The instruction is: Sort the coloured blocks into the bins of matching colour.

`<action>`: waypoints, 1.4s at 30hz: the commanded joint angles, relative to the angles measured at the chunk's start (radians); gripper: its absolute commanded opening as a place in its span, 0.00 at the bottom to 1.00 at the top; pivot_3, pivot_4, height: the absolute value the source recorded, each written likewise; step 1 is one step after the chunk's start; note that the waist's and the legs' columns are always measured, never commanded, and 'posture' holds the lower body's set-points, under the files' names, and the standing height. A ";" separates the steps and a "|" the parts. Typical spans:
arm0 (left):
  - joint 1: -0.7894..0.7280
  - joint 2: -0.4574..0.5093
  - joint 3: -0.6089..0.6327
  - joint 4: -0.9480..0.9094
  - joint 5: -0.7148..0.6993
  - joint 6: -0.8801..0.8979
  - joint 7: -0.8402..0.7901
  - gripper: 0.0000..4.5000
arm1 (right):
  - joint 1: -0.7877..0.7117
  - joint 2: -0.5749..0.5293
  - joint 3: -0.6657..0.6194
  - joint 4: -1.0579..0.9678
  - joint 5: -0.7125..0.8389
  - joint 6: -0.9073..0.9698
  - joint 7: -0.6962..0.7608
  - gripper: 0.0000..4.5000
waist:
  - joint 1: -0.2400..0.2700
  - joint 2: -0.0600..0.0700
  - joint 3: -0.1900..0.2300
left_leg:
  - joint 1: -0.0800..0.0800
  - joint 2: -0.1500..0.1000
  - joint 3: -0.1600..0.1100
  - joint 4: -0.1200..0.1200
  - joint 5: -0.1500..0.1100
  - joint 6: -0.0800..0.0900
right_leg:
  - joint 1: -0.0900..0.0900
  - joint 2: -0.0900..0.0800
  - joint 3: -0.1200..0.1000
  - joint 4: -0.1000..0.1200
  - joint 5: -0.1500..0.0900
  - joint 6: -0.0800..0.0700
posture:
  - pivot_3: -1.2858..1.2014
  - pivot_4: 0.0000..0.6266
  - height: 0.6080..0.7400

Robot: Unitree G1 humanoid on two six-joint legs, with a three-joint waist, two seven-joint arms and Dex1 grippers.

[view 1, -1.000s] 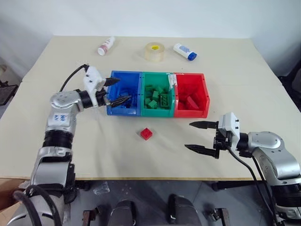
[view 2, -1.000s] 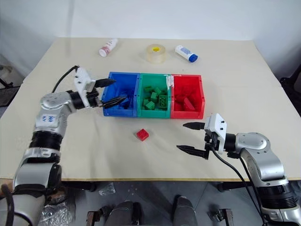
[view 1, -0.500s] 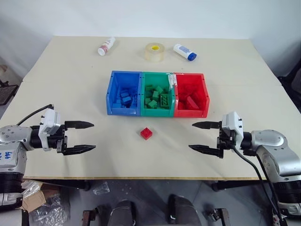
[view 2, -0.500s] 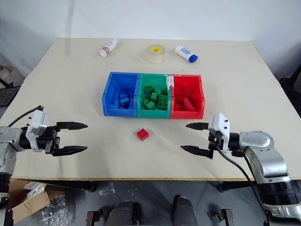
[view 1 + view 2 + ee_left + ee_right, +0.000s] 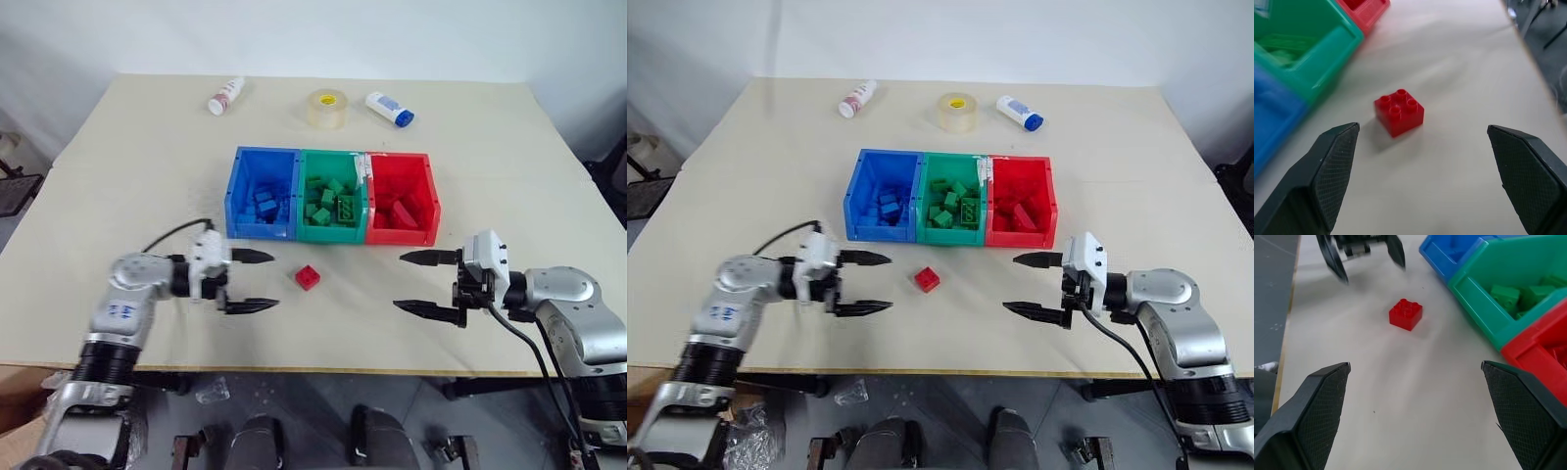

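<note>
- The left claw (image 5: 253,281) hovers low over the near part of the worktop (image 5: 509,147), its two black fingers spread wide apart with nothing between them, pointing toward the red block (image 5: 308,277).
- The right claw (image 5: 423,283) hangs on the opposite side at about the same depth, fingers likewise wide apart and empty, aimed back toward the block.
- The red block sits alone on the bare worktop between the two claws, nearer the left one and just in front of the bins.
- The left wrist view shows the block's four studs (image 5: 1399,104) on top, a detail too small to read from the head.
- The right wrist view looks past the block at the left claw facing it.
- Behind the block stand the joined blue bin (image 5: 233,201), green bin (image 5: 333,235) and red bin (image 5: 428,201), each with blocks of its own colour inside.
- Along the far edge lie a white bottle with a red label (image 5: 224,95), a clear tape roll (image 5: 328,108) and a blue-capped bottle (image 5: 389,108).
</note>
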 commanded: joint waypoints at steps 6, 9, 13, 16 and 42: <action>-0.098 -0.109 -0.083 0.190 0.114 -0.093 0.091 0.99 | 0.059 -0.001 -0.054 -0.101 0.027 0.000 -0.058 1.00 | 0.000 0.000 0.000 | 0.000 0.000 0.000 0.001 0.000 0.000 | 0.000 0.000 0.000 0.000 0.000 0.000 | 0.52 0.24 1.00; -0.105 -0.116 -0.099 0.190 0.117 -0.093 0.066 0.90 | 0.080 -0.003 -0.065 -0.122 0.033 0.005 -0.077 1.00 | 0.000 0.000 0.000 | 0.000 0.000 0.000 0.001 0.000 0.000 | 0.000 0.000 0.000 0.000 0.000 0.000 | 0.52 0.24 1.00; -0.125 -0.118 -0.093 0.206 0.118 -0.094 0.072 0.65 | 0.103 -0.006 -0.075 -0.136 0.036 0.003 -0.094 1.00 | 0.001 0.000 0.000 | 0.000 0.000 -0.001 0.002 0.000 0.000 | 0.000 0.000 0.000 0.001 0.000 0.000 | 0.52 0.24 1.00; -0.135 -0.117 -0.093 0.213 0.123 -0.100 0.077 0.43 | 0.112 -0.004 -0.077 -0.145 0.038 0.005 -0.104 1.00 | 0.001 0.000 0.000 | -0.001 0.000 -0.001 0.003 0.000 0.001 | 0.000 0.000 0.000 0.001 0.000 0.000 | 0.52 0.24 1.00; -0.139 -0.146 -0.050 0.166 0.082 -0.107 0.085 0.00 | 0.142 -0.047 -0.106 -0.160 0.061 0.032 -0.107 1.00 | 0.001 0.000 0.000 | -0.001 0.000 -0.002 0.004 -0.001 0.001 | 0.000 0.000 0.000 0.001 0.000 0.000 | 0.52 0.24 1.00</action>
